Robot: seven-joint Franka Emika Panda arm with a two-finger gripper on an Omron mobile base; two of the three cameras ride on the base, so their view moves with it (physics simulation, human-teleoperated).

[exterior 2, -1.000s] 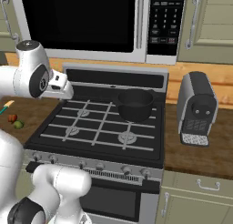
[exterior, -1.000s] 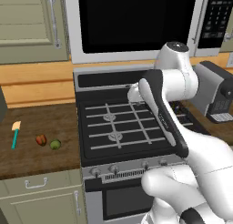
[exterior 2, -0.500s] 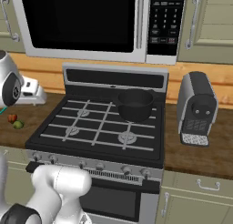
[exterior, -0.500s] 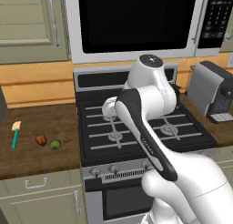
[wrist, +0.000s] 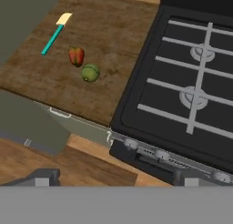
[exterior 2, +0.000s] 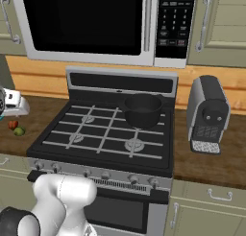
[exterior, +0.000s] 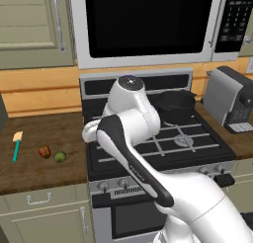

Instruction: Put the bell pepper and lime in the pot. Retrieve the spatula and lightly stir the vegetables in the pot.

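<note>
So on the wooden desk (exterior: pixel 34 170) left of the stove (exterior: pixel 163 148): the spatula (exterior: pixel 17 144) sits farthest from the stove, then the bell pepper (exterior: pixel 45 151), then the lime (exterior: pixel 60 157) just beside it, nearest the stove. Arm's elbow is folded over the stove's left burners, hand aimed down toward the desk. Gripper (wrist: pixel 116 176) jaws spread wide, holding nothing. The pot (exterior: pixel 176 106) is on the stove's back right burner.

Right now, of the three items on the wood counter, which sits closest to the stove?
The lime, round and green. The bell pepper lies just beyond it, and the spatula with its teal handle is farthest from the stove.
</note>
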